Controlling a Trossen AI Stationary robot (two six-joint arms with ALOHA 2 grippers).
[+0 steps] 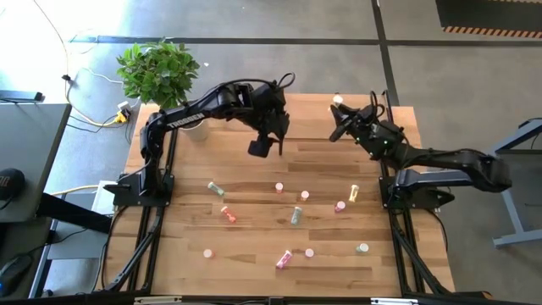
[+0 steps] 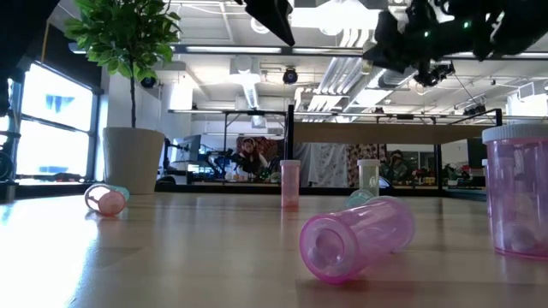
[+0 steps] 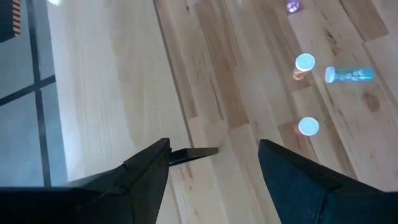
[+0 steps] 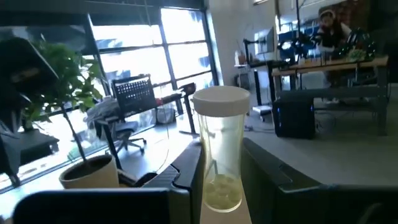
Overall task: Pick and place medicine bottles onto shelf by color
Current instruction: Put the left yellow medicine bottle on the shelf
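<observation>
Here, my left gripper [image 1: 264, 146] hangs over the far middle of the bench [image 1: 254, 271], its two dark, wedge-shaped fingers [image 3: 298, 180] spread wide with nothing between them; below them I see only pale smooth wood and a thin dark strip. My right gripper [image 1: 339, 108], raised near the far right corner, has its fingers closed on a clear, pale yellow-green bottle [image 4: 219, 149], a smooth upright cylinder with a white cap and small pills at its bottom. The other medicine bottles [image 1: 295, 216] lie scattered across the striped plank bench, some standing, some tipped on their sides: translucent pink, orange, yellow and pale green plastic tubes. A potted plant [image 1: 158, 72] stands at the far left corner. I cannot make out the shelf's edges clearly.
</observation>
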